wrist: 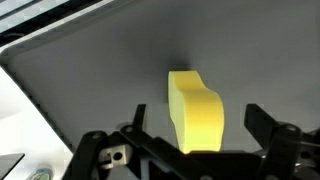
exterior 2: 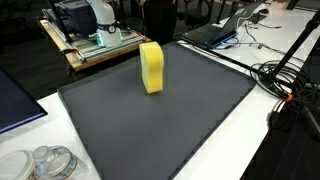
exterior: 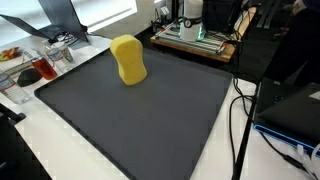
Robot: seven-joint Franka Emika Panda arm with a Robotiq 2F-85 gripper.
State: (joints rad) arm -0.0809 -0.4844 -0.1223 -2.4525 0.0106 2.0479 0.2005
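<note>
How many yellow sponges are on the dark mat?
1. The yellow sponge stands upright on the dark mat, alone; nothing there could hide another.

Yellow sponge (wrist: 196, 112) stands on grey mat (wrist: 90, 70) — tool (wrist: 195, 120) spread wide.

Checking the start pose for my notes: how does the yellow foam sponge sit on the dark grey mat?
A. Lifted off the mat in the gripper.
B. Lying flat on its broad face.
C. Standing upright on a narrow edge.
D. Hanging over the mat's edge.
C: in both exterior views the yellow foam sponge stands upright on a narrow edge, well inside the dark grey mat, with nothing gripping it.
</note>
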